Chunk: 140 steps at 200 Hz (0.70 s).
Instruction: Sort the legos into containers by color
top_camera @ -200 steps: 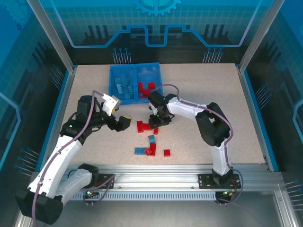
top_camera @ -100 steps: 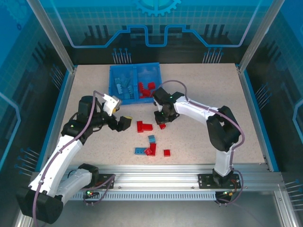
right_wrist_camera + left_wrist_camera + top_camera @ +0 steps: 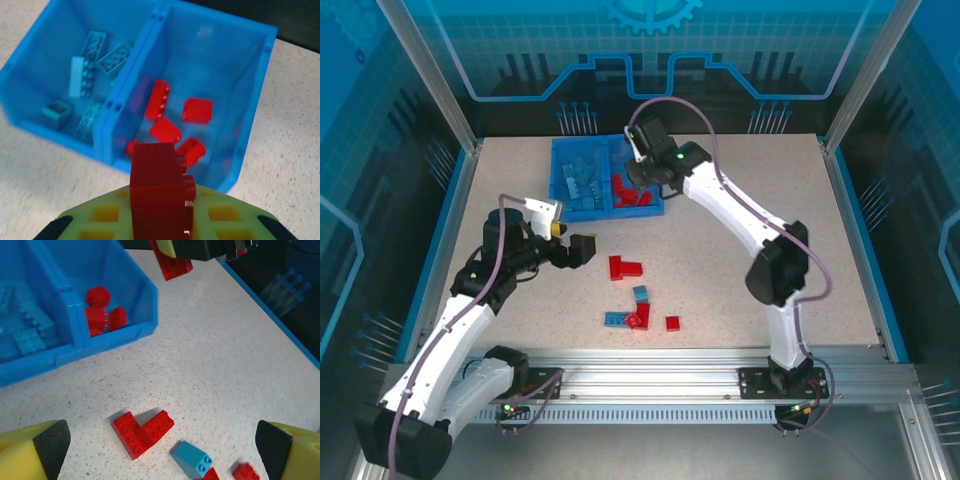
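Legos (image 3: 625, 267) go by color, so the right gripper (image 3: 640, 170) clamps a red brick (image 3: 160, 192) above the bin's (image 3: 256, 107) red-filled right compartment (image 3: 210, 75); the left gripper (image 3: 582, 248) hangs open over loose ones.

Bare table (image 3: 820, 200) right of the bin (image 3: 590, 213); loose legos (image 3: 625, 267) clutter the middle.

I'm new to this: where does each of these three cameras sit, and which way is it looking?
Top: fixed above and behind the arms, looking down on the table; both arms show, bases at the bottom.
Left wrist: on the left arm, looking down over loose legos toward the bin; its fingertips show, wide apart.
Right wrist: on the right arm, looking down into the bin; its tool shows, gripping a red brick.
Shared: both wrist views show the bin and that brick.
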Each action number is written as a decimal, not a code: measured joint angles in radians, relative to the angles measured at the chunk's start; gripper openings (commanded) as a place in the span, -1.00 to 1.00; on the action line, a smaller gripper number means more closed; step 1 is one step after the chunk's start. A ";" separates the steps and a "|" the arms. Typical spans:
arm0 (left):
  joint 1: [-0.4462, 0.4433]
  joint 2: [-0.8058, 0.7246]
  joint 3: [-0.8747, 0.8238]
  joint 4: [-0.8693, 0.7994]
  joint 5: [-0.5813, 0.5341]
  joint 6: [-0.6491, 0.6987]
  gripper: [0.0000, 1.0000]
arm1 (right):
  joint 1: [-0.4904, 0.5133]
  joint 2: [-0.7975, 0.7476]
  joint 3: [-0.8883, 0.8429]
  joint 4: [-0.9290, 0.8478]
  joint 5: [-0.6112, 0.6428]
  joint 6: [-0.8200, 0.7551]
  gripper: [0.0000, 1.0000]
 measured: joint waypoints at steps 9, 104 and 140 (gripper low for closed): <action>0.000 0.000 -0.009 0.003 -0.032 -0.046 0.97 | -0.010 0.072 0.082 -0.013 0.008 0.000 -0.49; -0.002 0.039 -0.035 -0.092 -0.163 -0.338 0.95 | -0.044 0.452 0.488 -0.149 0.011 -0.015 -0.10; -0.037 0.109 -0.034 -0.163 -0.171 -0.388 0.85 | -0.044 0.394 0.474 -0.204 0.003 -0.011 -0.17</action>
